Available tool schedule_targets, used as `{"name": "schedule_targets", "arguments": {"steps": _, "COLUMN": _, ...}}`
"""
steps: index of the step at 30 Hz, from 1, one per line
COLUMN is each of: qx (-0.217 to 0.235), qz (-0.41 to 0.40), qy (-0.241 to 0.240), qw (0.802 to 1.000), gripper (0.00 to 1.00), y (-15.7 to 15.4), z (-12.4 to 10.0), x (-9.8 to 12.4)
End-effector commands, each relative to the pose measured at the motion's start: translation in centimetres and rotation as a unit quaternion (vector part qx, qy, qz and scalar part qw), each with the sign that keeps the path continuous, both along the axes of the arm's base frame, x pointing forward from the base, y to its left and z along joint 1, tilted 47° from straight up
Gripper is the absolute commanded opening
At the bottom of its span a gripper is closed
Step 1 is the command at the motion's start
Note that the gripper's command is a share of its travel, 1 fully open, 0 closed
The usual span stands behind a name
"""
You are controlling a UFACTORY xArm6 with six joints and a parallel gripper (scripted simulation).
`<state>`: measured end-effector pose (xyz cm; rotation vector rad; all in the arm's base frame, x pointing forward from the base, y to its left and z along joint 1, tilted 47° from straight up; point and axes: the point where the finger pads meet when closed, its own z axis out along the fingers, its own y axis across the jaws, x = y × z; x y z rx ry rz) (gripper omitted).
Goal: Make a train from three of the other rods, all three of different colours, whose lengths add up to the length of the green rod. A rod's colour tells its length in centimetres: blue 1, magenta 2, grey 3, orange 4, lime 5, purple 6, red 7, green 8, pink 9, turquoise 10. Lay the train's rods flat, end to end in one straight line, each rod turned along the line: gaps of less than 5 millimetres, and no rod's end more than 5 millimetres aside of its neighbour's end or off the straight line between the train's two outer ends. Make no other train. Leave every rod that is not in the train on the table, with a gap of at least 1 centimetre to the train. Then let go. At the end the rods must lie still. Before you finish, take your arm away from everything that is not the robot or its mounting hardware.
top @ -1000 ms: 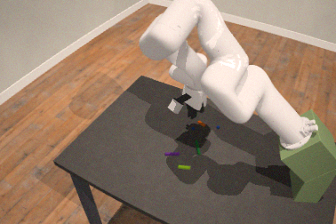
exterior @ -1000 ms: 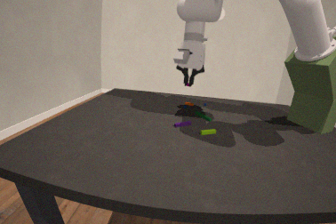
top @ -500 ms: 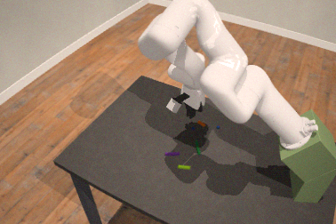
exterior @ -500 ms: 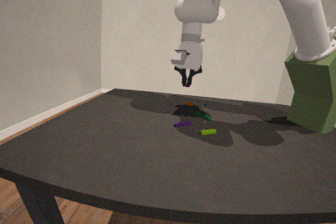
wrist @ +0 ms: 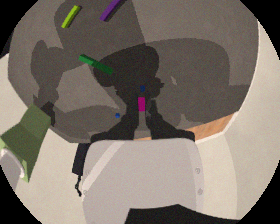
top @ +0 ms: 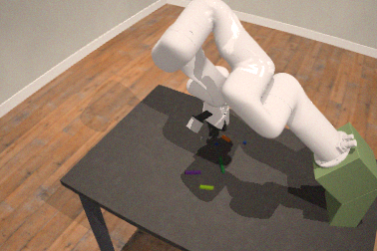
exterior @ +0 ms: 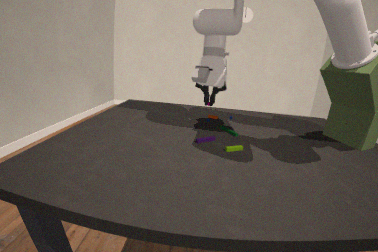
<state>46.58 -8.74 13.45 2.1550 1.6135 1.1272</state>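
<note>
- The end effector point(exterior: 209, 102) hangs in the air above the counter point(exterior: 100, 168), near the back of the rod group.
- Its fingers are almost shut and pinch a small magenta rod point(wrist: 141, 103). The rod is level between the fingertips, lying flat, not standing up.
- In the wrist view the magenta rod is right between the two dark fingers.
- The other rods lie on the counter. The orange rod point(top: 226, 137) is just under and a bit to the side of the end effector. The green rod point(top: 221, 165) lies a little closer to the front.
- The purple rod point(top: 192, 172) and the lime rod point(top: 206, 187) lie further to the front, well apart from the end effector.
- Two tiny blue rods point(top: 244, 142) sit near the orange rod.
- Green is 8. Magenta 2, blue 1 and lime 5 make 8, so I think the magenta rod may go in the train.
- For that, the rod must come down beside a blue rod near the orange rod, with its long side in line with that blue rod's long side.
</note>
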Motion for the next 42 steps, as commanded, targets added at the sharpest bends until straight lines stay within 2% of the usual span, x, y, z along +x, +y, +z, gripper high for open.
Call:
{"name": "schedule_targets", "arguments": {"steps": 1, "qx": -0.001, "qz": -0.001, "qy": -0.003, "qw": 1.0, "gripper": 0.04, "y": 0.5, "z": -1.5, "x": 1.8}}
{"name": "schedule_targets", "arguments": {"steps": 5, "qx": -0.001, "qz": -0.001, "qy": -0.003, "qw": 1.0, "gripper": 0.04, "y": 0.9, "z": -2.6, "x": 2.9}}
{"name": "schedule_targets", "arguments": {"steps": 14, "qx": -0.001, "qz": -0.001, "qy": -0.003, "qw": 1.0, "gripper": 0.04, "y": 1.3, "z": -3.7, "x": 4.0}}
{"name": "schedule_targets", "arguments": {"steps": 42, "qx": -0.001, "qz": -0.001, "qy": -0.003, "qw": 1.0, "gripper": 0.04, "y": 1.3, "z": -3.7, "x": 4.0}}
